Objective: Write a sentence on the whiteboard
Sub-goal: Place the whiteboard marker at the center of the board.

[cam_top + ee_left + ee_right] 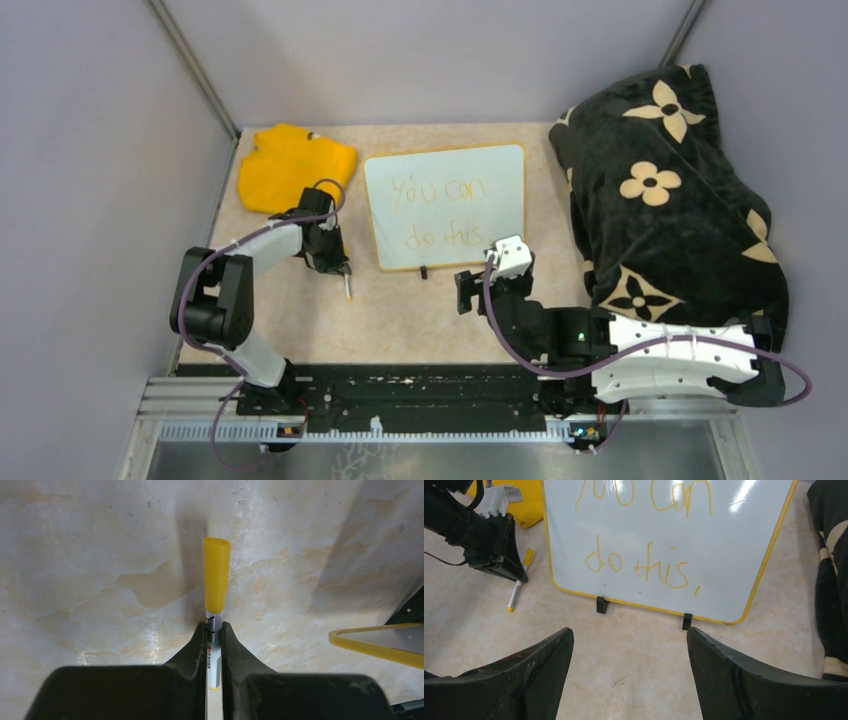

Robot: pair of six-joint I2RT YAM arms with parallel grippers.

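The whiteboard (445,205) stands at the middle back of the table, with the yellow-orange sentence (440,212) "you can do this" on it in two lines. Both show in the right wrist view, the board (724,540) and the sentence (639,567). My left gripper (340,268) is left of the board, low over the table and shut on a white marker (214,645) with a yellow cap (216,575). The marker (518,586) seems to rest on the table. My right gripper (490,285) is open and empty in front of the board's lower edge (629,635).
A yellow cloth (295,165) lies at the back left, behind the left gripper. A black blanket with cream flowers (670,190) is heaped along the right side. The board's yellow corner (375,647) lies right of the left gripper. Two black feet (602,605) hold the board.
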